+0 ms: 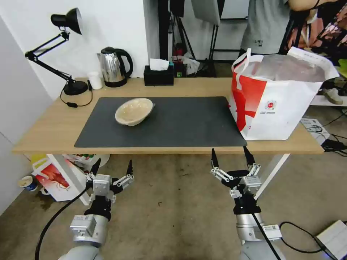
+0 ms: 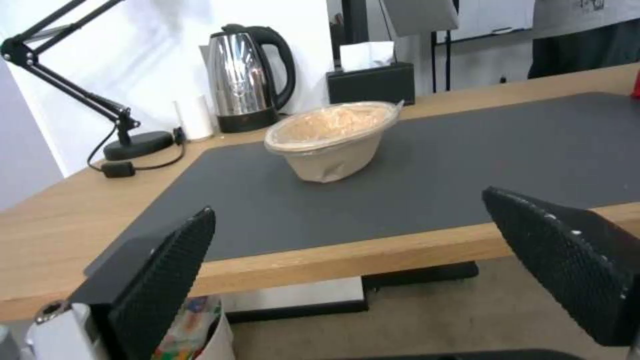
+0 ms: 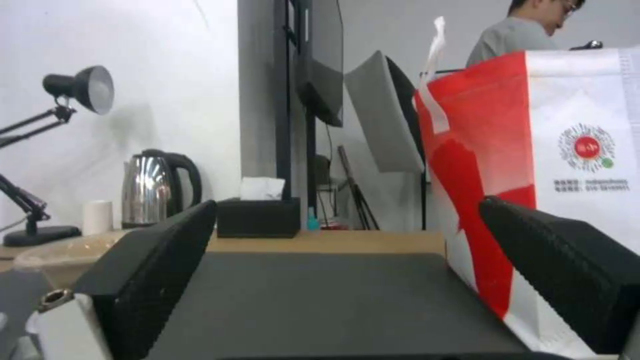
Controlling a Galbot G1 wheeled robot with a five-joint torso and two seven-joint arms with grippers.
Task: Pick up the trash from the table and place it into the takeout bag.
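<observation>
1 bowl (image 1: 134, 111), 1 bag (image 1: 278, 97)

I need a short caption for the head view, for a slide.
Both open grippers, left and right, wait before the table; beige bowl left, takeout bag right.

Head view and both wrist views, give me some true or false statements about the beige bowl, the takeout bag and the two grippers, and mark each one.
1. The beige shallow bowl sits on the dark grey rectangular mat. True.
2. The left gripper is shut on the bowl. False: it is open, in front of the near edge of the light-wood table, apart from the bowl.
3. The large white takeout bag with red side pattern stands upright at the table's right end. True.
4. The right gripper is inside the bag. False: it is open, in front of the table edge, outside the bag.
5. The black tissue box is on the mat. False: it stands on bare wood behind the mat.
</observation>
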